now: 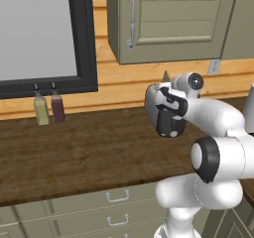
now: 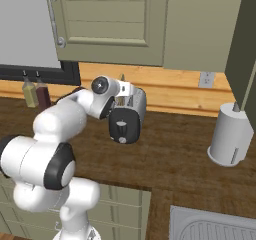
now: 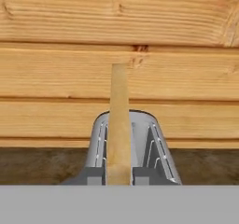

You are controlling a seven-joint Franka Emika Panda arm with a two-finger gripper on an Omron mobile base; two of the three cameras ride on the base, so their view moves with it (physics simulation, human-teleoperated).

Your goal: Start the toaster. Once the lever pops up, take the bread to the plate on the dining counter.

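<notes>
Looking down along my hand, I see the toaster (image 3: 128,148) straight ahead, its two slots running away from me toward the plank wall (image 3: 119,69). The bread (image 3: 119,125) stands upright on edge in the left slot, its top rising well above the silver shell and showing against the planks. The right slot shows only its wire guides.

My own fingertips show at the bottom of the hand view. My jaws stand apart by the bread's thickness, with the slice between them.

From the left base view, the toaster (image 1: 163,110) sits on the dark wood counter (image 1: 74,152) near the back wall, black end panel facing the camera. My arm's wrist sits just right of it and partly above it. A thin tip of bread (image 1: 165,76) pokes up behind the shell.

From the right base view, the toaster (image 2: 129,114) shows its black panel with a knob low on the face. My wrist crowds its left side and top. The bread's tip (image 2: 122,77) shows just above.

Two bottles, one yellowish (image 1: 41,110) and one dark red (image 1: 58,108), stand side by side at the back of the counter, well left of the toaster, under a dark-framed window (image 1: 84,38). A paper towel roll (image 2: 230,136) stands upright to the right, well apart. A sink rim (image 2: 210,226) shows at the lower right. Cabinet doors (image 2: 110,19) hang above; drawers (image 1: 116,197) sit under the counter.
</notes>
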